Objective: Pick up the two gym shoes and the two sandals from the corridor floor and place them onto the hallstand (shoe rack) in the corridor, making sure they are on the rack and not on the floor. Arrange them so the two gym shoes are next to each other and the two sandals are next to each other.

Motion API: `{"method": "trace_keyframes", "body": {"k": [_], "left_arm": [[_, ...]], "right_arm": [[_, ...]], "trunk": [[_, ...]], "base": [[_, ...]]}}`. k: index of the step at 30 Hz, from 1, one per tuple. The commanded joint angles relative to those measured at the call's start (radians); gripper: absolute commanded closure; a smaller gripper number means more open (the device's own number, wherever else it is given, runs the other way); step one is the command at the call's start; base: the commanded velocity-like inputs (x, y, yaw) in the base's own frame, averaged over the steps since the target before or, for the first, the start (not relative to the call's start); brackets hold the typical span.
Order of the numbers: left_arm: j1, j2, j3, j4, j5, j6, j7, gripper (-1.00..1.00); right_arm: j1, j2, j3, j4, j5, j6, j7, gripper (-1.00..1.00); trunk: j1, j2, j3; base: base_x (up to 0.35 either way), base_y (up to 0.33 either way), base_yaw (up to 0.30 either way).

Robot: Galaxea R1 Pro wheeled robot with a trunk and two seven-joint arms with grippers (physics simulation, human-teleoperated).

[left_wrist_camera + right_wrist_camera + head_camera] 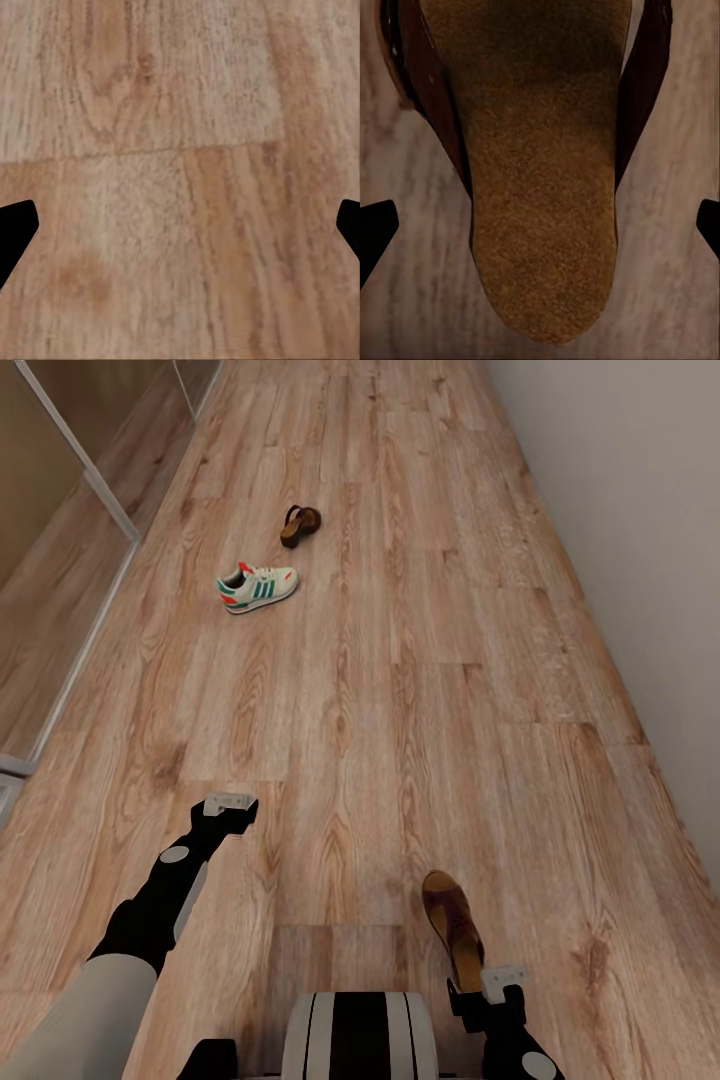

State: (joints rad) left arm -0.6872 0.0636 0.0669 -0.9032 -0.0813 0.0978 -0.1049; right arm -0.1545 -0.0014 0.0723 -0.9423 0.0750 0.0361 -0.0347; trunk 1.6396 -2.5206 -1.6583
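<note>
Lining right gripper over near sandal on floor, jaws open astride footbed for grasp | left gripper open, idle over bare planks | shoe, far sandal well ahead | rack unseen

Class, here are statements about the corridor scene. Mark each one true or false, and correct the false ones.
1. A sandal lies on the floor just ahead of the right gripper. True.
2. The right gripper is shut on that sandal. False: its fingers stand wide apart on either side of it, open.
3. The left gripper hangs open above bare floor. True.
4. Two gym shoes lie side by side farther down the corridor. False: one gym shoe shows there, with a second sandal beyond it.
5. The gym shoe is white with green stripes. True.
</note>
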Motion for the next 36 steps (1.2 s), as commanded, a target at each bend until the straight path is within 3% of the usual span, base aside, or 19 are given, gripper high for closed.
{"method": "trace_keyframes", "body": {"k": [1,36], "left_arm": [[0.000,-0.001,0.004,-0.002,-0.008,0.005,-0.007,-1.00],[0.001,0.001,0.005,-0.002,-0.009,0.005,-0.007,-1.00]], "right_arm": [[0.000,0.000,0.001,-0.001,0.008,0.004,-0.004,-1.00],[0.000,0.000,0.001,-0.003,0.006,0.008,-0.003,-1.00]], "trunk": [[0.000,0.000,-0.001],[0.000,0.000,-0.001]], "base": [[0.232,0.000,0.000],[0.049,0.000,0.000]]}}
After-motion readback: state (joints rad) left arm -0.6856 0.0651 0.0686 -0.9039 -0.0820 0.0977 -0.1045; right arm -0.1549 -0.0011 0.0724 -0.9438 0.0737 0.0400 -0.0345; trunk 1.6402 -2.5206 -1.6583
